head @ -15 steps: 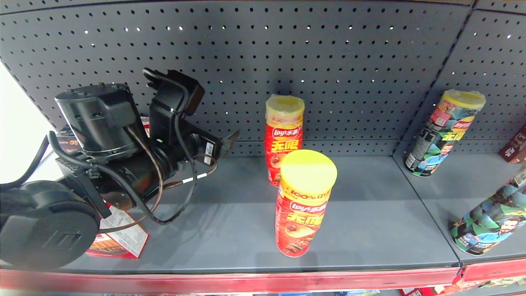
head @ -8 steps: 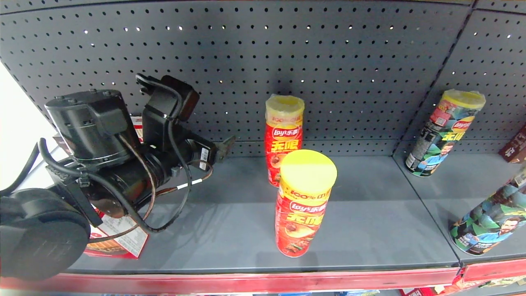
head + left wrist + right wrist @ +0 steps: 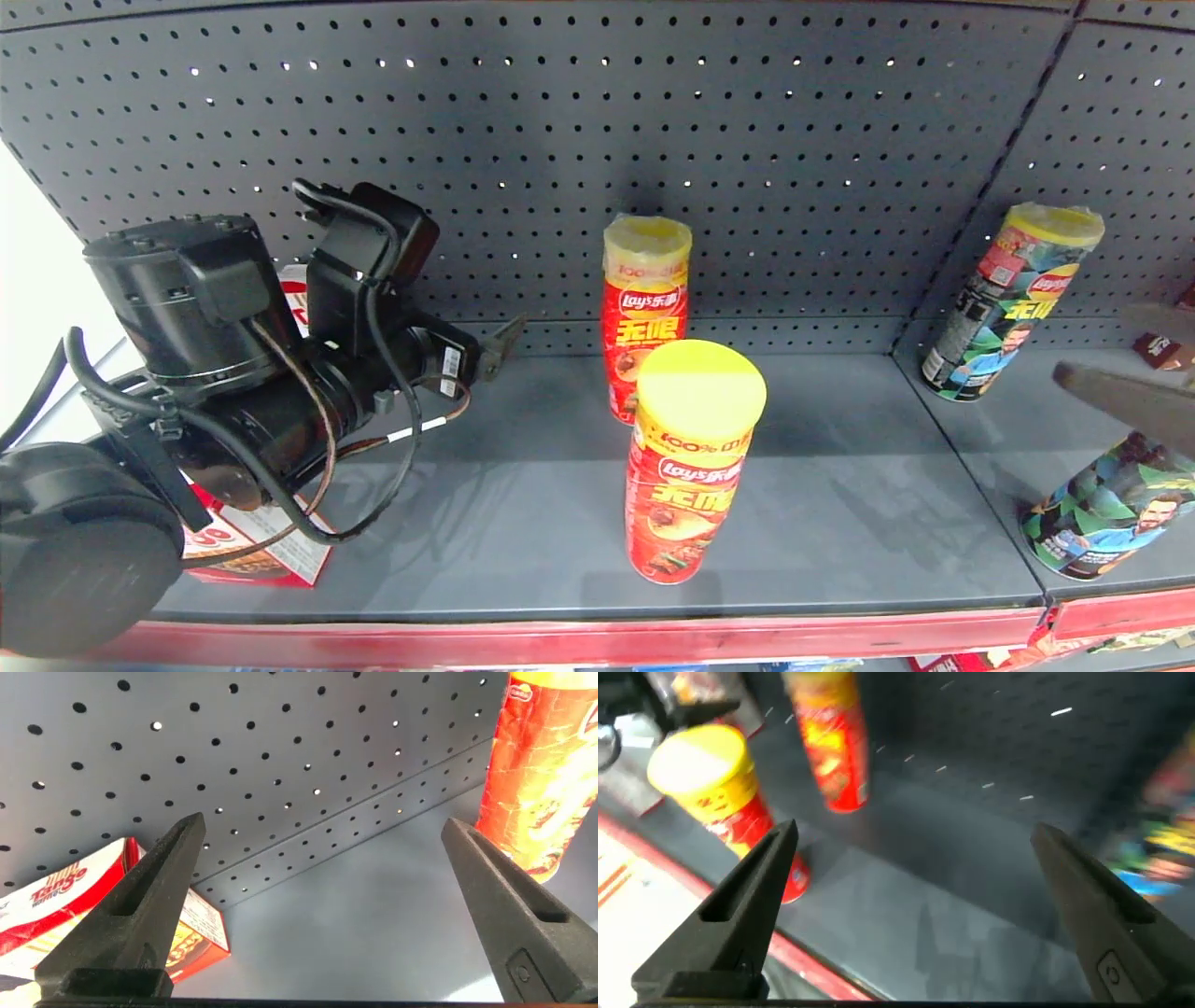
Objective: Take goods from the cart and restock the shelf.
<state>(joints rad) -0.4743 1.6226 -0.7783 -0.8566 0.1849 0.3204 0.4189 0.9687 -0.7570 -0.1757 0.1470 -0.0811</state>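
Front chip can [image 3: 695, 462] stands mid-way along the front edge of the shelf [image 3: 523, 523], and the back chip can [image 3: 646, 308] is behind it by the pegboard [image 3: 747, 140]. Both have red labels, yellow lids and yellow lettering. My left gripper [image 3: 322, 829] hangs over the shelf's left part, fingers spread wide, nothing between them. The right gripper [image 3: 915, 833] is off toward the right edge, also spread and empty. A red box [image 3: 271, 555] lies at the front left corner.
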